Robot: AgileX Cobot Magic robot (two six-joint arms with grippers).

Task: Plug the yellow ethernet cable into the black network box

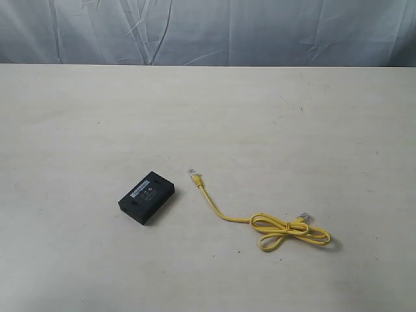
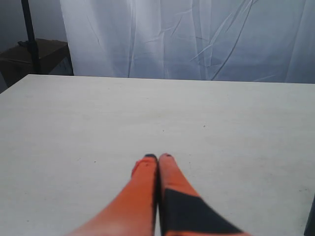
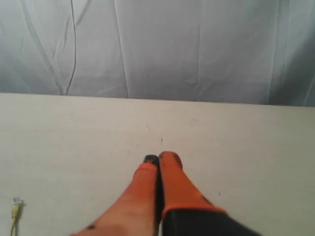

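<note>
Left gripper (image 2: 158,156), right gripper (image 3: 160,157): both fully closed.

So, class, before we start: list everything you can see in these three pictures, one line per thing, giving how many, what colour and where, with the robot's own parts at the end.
black network box: one, matte black with a pale label, flat on the table, left of the cable.
yellow ethernet cable: one, yellow with clear plugs, on the table, partly bundled in a bow-like loop, apart from the box.
table: one, off-white, under everything.
cloth backdrop: one, pale grey, creased, behind the table.
pole: one, black, beyond the table's edge.
left hand: one, orange and black, shut, empty.
right hand: one, orange and black, shut, empty.
</note>
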